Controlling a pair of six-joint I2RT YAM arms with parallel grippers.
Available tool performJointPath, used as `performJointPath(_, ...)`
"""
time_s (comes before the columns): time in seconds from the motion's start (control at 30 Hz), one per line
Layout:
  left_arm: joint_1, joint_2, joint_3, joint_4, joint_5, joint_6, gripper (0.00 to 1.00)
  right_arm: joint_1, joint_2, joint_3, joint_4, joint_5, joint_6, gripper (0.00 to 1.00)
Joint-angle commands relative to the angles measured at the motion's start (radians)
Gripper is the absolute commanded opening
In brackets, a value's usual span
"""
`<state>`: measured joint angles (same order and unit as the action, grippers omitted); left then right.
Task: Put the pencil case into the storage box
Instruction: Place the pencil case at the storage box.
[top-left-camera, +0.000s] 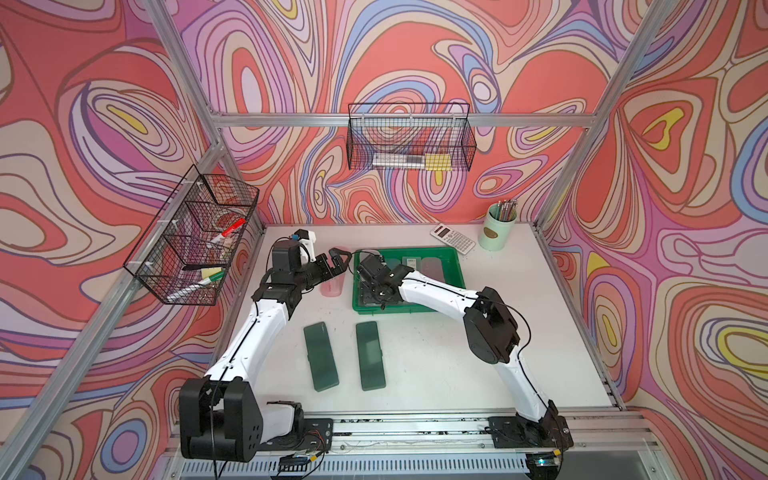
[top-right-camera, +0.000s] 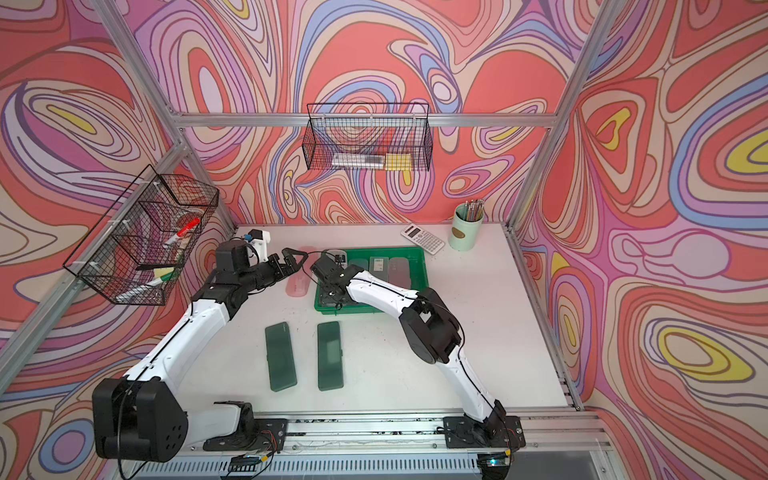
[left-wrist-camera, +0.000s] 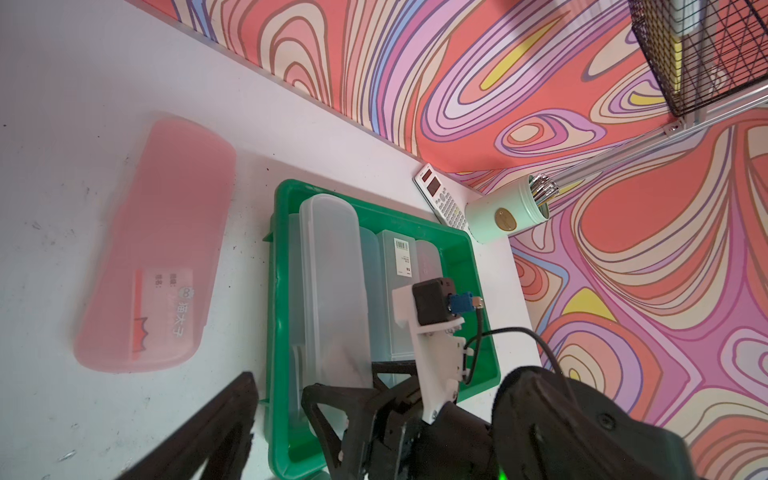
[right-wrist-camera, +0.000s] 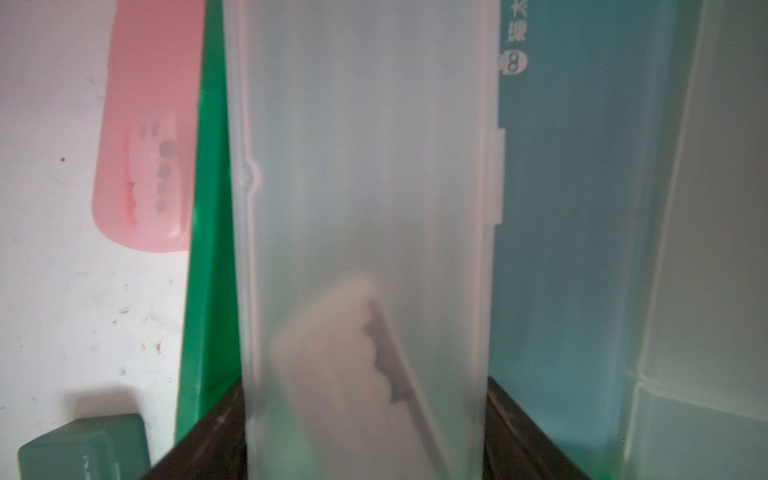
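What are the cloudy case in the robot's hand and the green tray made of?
The frosted case is probably thin translucent plastic with a matte finish; a label shows blurrily through it, and it has a moulded clasp tab. The green tray is likely rigid opaque plastic, slightly glossy, with uniform colour and a moulded lipped rim.

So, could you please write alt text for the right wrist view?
The right gripper holds a frosted clear plastic pencil case over the bright-green plastic storage box, beside a translucent teal plastic case already inside. A pink plastic pencil case lies outside on the white table.
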<state>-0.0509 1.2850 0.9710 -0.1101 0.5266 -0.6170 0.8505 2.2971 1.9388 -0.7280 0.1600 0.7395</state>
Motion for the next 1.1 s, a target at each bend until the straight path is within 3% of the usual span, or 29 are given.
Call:
performJointPath(0.0,0.006,-0.001,0.012,0.017,0.026,0.032,0.99,-0.006,0.02,0.039,-0.025,0.013,0.049,0.54)
performJointPath(0.1,0.006,-0.003,0.006,0.022,0.042,0.026,0.99,-0.004,0.017,0.003,0.006,-0.036,0.066,0.57)
performJointPath(0.23,0.006,0.0,-0.001,0.026,0.055,0.02,0.99,0.0,-0.014,-0.072,0.089,-0.058,0.069,0.79)
performJointPath(0.37,0.006,0.002,-0.009,0.029,0.061,0.012,0.99,0.001,-0.05,-0.107,0.172,-0.085,0.047,0.89)
performJointPath(0.7,0.007,-0.042,-0.02,-0.01,0.043,0.009,0.99,0.001,-0.109,-0.122,0.234,-0.105,0.006,0.94)
performJointPath(1.07,0.008,-0.12,-0.071,-0.137,0.049,0.043,0.99,0.023,-0.4,-0.309,0.16,0.125,0.026,0.97)
